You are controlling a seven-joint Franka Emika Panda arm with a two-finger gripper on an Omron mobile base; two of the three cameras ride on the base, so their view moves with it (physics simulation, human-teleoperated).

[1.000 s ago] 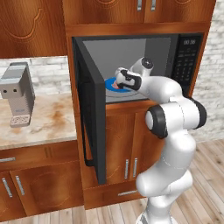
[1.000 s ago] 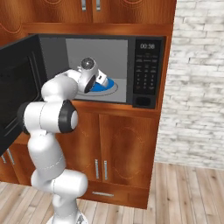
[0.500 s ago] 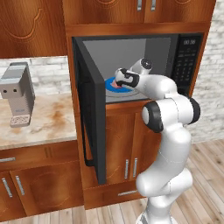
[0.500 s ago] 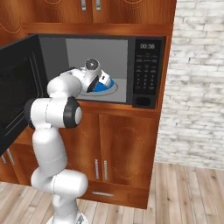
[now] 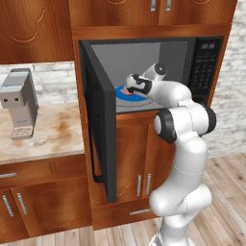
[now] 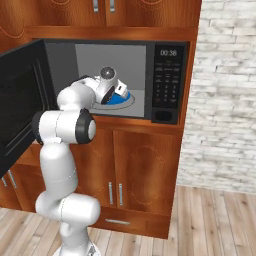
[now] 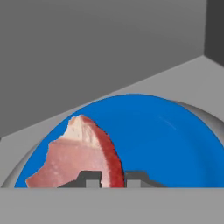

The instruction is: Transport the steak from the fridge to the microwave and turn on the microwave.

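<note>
the gripper [image 7: 113, 179] is clamping the one steak [image 7: 78, 155], which is extending toward 11 o'clock. it is hanging over the one blue plate [image 7: 175, 135] inside the microwave [image 5: 202, 57].

the microwave [image 5: 202, 67] is set into the cabinets, its door [image 5: 98, 120] swung open to the left. a plate [image 7: 175, 140] lies on the cavity floor, and the steak [image 7: 83, 153] is held over its left part by the claw [image 7: 113, 178], reached in from the front. a coffee machine [image 5: 19, 103] stands on the table [image 5: 53, 134] left of the microwave.
</note>
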